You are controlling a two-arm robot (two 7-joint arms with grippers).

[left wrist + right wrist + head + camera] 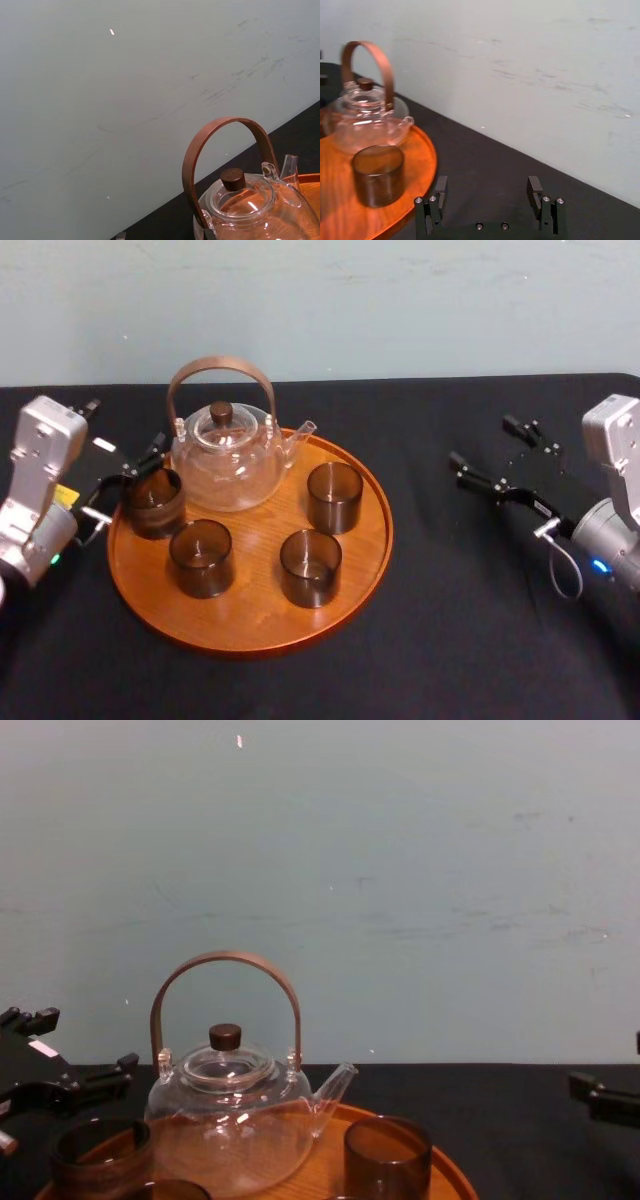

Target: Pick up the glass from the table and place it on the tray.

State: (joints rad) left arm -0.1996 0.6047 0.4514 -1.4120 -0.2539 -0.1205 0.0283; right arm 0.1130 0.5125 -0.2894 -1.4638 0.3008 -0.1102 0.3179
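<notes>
Wooden tray [250,648] rim, glass [152,502] outside left gripper [133,483], right gripper [483,443] well apart

Soft, even room light; the black cloth of the table [470,640] soaks up nearly every shadow. White glints sit on the glass teapot [228,462], and the wooden tray [421,152] glows bright orange beside the right gripper's [487,182] spread fingers.

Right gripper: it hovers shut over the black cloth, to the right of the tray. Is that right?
One thing is wrong: the right gripper is open, fingers wide apart, as the right wrist view shows. It does hover over the table, right of the tray.
</notes>
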